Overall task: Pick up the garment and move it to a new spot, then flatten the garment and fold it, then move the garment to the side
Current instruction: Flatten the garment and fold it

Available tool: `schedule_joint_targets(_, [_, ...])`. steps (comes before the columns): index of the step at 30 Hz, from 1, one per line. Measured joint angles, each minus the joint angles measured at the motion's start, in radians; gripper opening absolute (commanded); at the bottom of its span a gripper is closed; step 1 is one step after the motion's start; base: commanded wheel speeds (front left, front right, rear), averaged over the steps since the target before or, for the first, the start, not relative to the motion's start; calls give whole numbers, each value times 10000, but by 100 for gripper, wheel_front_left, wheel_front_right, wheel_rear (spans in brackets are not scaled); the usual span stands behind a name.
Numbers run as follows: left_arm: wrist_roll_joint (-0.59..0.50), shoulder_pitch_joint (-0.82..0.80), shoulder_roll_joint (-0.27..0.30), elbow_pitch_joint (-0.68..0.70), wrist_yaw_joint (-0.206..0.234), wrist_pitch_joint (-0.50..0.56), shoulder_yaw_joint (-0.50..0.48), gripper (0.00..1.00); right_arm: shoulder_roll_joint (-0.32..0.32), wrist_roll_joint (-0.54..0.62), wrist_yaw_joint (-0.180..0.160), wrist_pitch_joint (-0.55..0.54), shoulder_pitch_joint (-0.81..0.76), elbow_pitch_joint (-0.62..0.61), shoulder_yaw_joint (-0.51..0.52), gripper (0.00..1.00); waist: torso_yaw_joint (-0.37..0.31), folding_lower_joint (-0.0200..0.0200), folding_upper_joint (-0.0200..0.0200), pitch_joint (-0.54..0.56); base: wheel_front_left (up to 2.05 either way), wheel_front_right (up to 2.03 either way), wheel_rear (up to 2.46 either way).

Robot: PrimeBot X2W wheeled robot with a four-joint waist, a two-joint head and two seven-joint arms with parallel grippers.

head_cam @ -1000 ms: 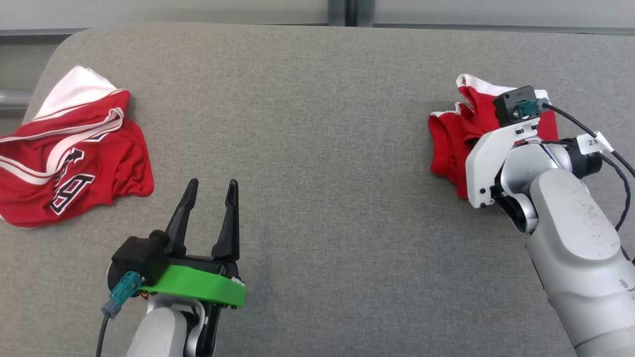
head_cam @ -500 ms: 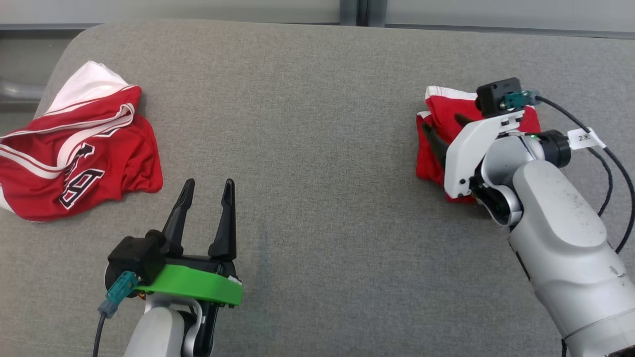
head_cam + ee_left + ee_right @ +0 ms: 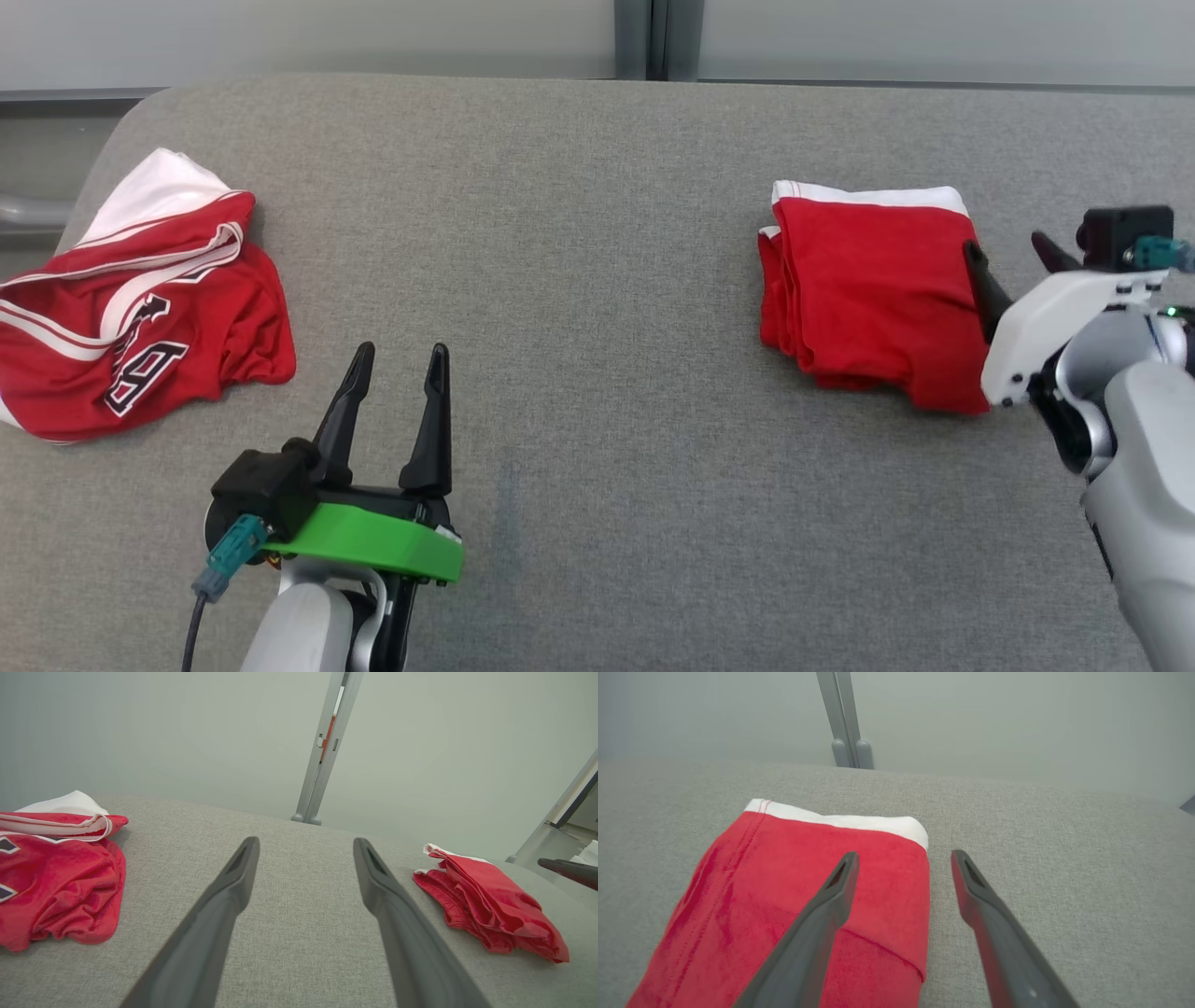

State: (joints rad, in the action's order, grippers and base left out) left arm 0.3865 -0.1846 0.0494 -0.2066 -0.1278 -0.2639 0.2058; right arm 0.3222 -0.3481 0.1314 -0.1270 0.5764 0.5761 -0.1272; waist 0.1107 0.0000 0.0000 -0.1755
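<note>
Garment [image 3: 868, 299], a red piece with a white band, lies folded in a neat rectangle at the right of the head view. Right gripper [image 3: 1008, 247] has its fingers spread wide and empty, straddling the fold's right edge: one finger [image 3: 833, 896] over red cloth, the other over bare table [image 3: 597, 280]. Whether either touches I cannot tell. That reads as a let-go pose, with folding and side placement likely done. Left gripper [image 3: 400, 353] waits at lower left, fingers also apart and empty, well clear. A crumpled red jersey [image 3: 140, 299] sits at far left, apart.
</note>
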Motion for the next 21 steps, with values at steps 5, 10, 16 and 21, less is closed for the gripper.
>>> schedule_joint_targets(5, [2, -7, 0, -4, 0, 0, 54, 100, -698, 274, 2, 648, -377, 692, -213, 100, 91, 0, 0, -97, 0, 0, 0])
schedule_joint_targets(10, [0, -7, 0, -56, 0, 0, 44, 100, -1179, 623, 2, 1482, -342, 897, -380, 100, 145, 0, 0, -61, 0, 0, 0])
schedule_joint_targets(16, [-113, 58, 0, -88, 0, 0, -255, 100, -1580, 1070, 2, 2527, -684, 512, -585, 100, 120, 0, 0, 237, 0, 0, 0])
schedule_joint_targets(21, [-267, 290, 0, -69, 0, 0, -717, 100, -1856, 1231, 2, 3300, -1556, -138, -439, 100, -38, 0, 0, 592, 0, 0, 0])
